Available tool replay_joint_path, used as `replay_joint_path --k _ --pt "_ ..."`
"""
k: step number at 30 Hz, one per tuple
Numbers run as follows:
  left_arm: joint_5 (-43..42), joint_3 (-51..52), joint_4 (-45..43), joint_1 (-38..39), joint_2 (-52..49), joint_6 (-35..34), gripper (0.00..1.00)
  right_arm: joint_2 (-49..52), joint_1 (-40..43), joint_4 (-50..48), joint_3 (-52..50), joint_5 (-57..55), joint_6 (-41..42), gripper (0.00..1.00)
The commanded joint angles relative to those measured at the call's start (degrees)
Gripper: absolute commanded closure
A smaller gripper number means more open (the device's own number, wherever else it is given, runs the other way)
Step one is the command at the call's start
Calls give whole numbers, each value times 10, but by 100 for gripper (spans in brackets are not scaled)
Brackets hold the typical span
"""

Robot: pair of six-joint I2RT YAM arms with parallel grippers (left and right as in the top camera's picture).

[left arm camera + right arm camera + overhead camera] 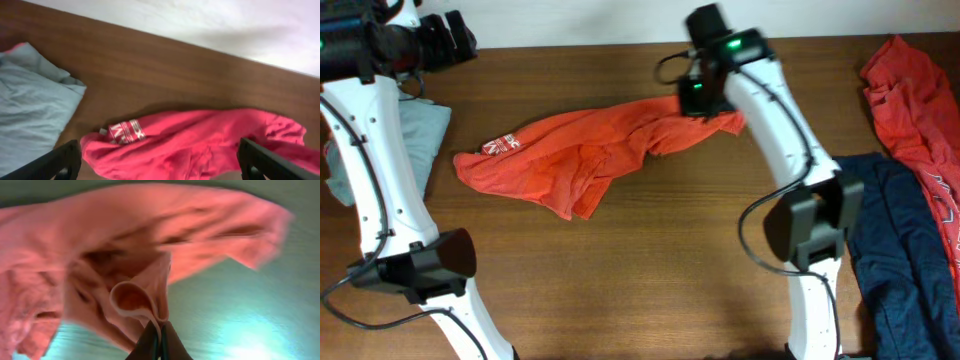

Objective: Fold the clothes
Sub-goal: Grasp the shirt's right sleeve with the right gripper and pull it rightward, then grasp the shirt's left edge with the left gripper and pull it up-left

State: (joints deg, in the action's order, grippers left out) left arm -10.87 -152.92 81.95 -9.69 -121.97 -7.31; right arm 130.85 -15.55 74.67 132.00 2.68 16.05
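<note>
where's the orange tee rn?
Overhead: the orange T-shirt lies crumpled on the table, centre-back, between the pale grey-green garment at left and the right gripper, which is shut on its right end.

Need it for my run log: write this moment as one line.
right gripper: shut on orange shirt | left gripper: open, empty | shirt: crumpled

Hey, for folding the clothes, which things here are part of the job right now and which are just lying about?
In hand: orange T-shirt, pinched by the shut right gripper.
Lying about, untouched: red garment, navy garment, probably next to fold; grey-green garment, already folded; left gripper, open and empty.
</note>
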Motion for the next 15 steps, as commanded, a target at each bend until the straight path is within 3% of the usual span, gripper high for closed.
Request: replay_joint_path --k 1,12,13,14,15 --pt "2 3 13 26 0 46 1 -3 74 21 3 -6 9 96" --pt "2 3 47 73 0 77 1 -3 231 57 0 -3 8 96" --pt "2 3 54 77 0 84 1 -3 239 61 0 -2 7 84" --pt "2 3 65 84 0 96 1 -3 248 67 0 0 7 42" --pt "1 3 74 91 0 105 1 -3 252 70 0 2 5 19"
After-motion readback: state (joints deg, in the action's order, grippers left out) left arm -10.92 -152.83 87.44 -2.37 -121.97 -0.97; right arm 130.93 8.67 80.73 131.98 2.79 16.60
